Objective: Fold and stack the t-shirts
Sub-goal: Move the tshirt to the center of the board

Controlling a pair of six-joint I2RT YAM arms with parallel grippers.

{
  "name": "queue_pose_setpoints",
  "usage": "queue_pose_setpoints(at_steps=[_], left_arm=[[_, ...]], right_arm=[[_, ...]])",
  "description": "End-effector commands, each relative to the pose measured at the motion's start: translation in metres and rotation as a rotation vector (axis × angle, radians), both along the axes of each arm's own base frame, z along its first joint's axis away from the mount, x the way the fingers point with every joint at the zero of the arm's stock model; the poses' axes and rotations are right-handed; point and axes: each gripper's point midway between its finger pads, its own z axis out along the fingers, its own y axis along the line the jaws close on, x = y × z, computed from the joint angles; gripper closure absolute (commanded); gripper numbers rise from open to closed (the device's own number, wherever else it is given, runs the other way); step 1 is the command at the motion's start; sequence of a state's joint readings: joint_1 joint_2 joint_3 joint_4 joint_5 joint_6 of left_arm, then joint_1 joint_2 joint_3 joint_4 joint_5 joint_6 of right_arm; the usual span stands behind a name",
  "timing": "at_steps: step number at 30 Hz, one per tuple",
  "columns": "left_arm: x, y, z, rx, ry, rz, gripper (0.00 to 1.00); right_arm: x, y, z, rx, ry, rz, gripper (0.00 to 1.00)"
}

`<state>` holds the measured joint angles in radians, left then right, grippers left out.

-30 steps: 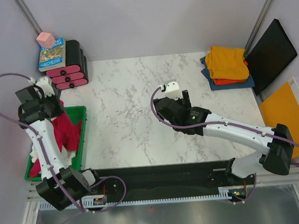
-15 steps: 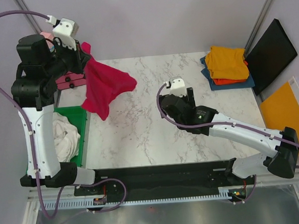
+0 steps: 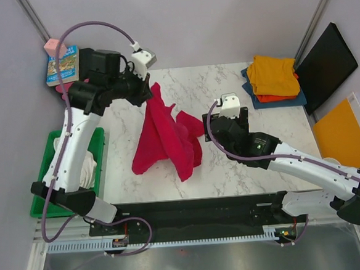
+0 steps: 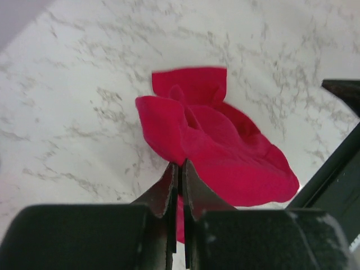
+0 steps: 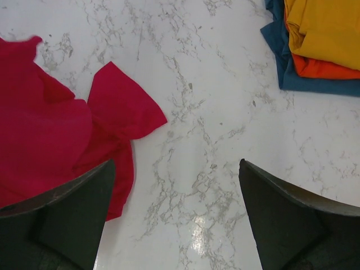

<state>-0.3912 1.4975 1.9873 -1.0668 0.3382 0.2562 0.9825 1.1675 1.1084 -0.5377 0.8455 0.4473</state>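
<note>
Left arm arches high over the far-left of the surface point(image 3: 226, 82), wrist tipped down. Left gripper point(image 3: 148, 91) is clamped on the top edge of the red shirt point(image 3: 165, 139), which hangs from it and drapes onto the marble centre-left, lower folds spread out. Right arm reaches in from the right, held well above the middle. Right gripper point(image 3: 234, 115) has its jaws wide apart, holding nothing, just beside the shirt's right edge. Bare marble runs from there to the folded stack point(image 3: 274, 79) at the far-right corner. White shirt point(image 3: 86, 169) sits in the bin point(image 3: 43, 209) off the left edge.
</note>
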Motion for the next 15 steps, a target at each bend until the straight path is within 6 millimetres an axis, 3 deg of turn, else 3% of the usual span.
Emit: queue_pose_setpoints(at_steps=[1,2,3,4,5,6,11,15], left_arm=[[0.019,0.000,-0.066,0.105,0.079,-0.006,0.84],[0.018,0.002,-0.094,0.126,0.135,0.011,0.72],[0.020,0.005,-0.104,0.140,0.143,0.029,0.48],[0.026,0.004,-0.106,0.132,0.119,0.043,0.38],[0.023,0.008,-0.126,0.143,0.156,0.063,0.32],[0.024,0.011,-0.132,0.149,0.155,0.082,0.23],[0.028,0.023,-0.156,0.158,0.151,0.160,0.20],[0.030,0.043,-0.156,0.105,0.160,0.246,0.16]], right_arm=[[-0.004,-0.010,-0.015,-0.007,0.022,-0.039,0.02],[-0.004,-0.009,-0.018,0.004,0.031,-0.045,0.02],[-0.006,-0.009,-0.021,0.004,0.041,-0.039,0.02],[-0.007,-0.009,-0.024,0.003,0.048,-0.037,0.02],[-0.008,-0.008,-0.026,0.003,0.056,-0.034,0.02],[-0.009,-0.007,-0.027,0.003,0.064,-0.024,0.02],[-0.018,0.014,-0.053,0.002,0.165,0.086,0.03],[-0.018,0.017,-0.085,-0.020,0.221,0.063,0.09]])
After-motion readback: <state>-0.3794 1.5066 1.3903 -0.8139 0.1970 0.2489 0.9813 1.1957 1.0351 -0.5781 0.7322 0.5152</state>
